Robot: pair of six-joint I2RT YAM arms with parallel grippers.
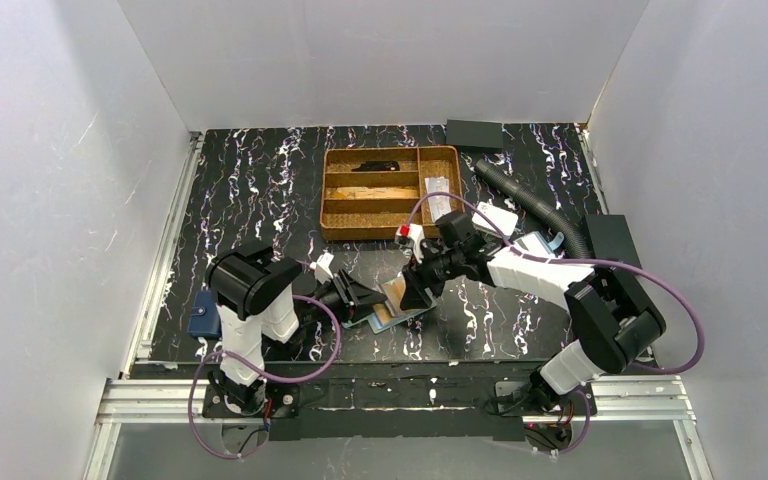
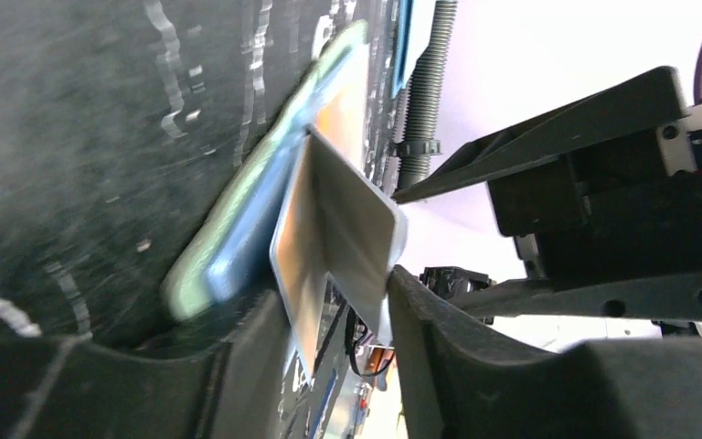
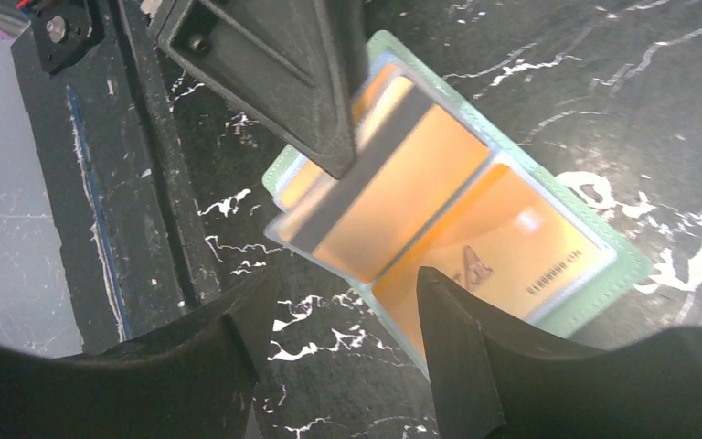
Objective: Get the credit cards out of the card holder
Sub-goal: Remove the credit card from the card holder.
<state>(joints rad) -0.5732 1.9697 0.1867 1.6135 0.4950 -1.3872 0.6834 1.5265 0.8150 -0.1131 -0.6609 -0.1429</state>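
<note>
Right fingers (image 3: 503,366) spread, empty, cropped at bottom; left fingers (image 2: 475,366) straddle glossy orange card (image 3: 393,183), grip unclear; teal holder (image 2: 210,265) blurred.

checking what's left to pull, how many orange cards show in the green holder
2. A striped card lies at the holder's end by the left gripper; a card with printed digits fills its other half. More may hide underneath.

card holder (image 3: 622,261): was matt teal, clear pockets glossy
credit card (image 3: 402,174): was glossy orange plastic
tabletop (image 1: 260,180): was smooth black, white-veined
</note>
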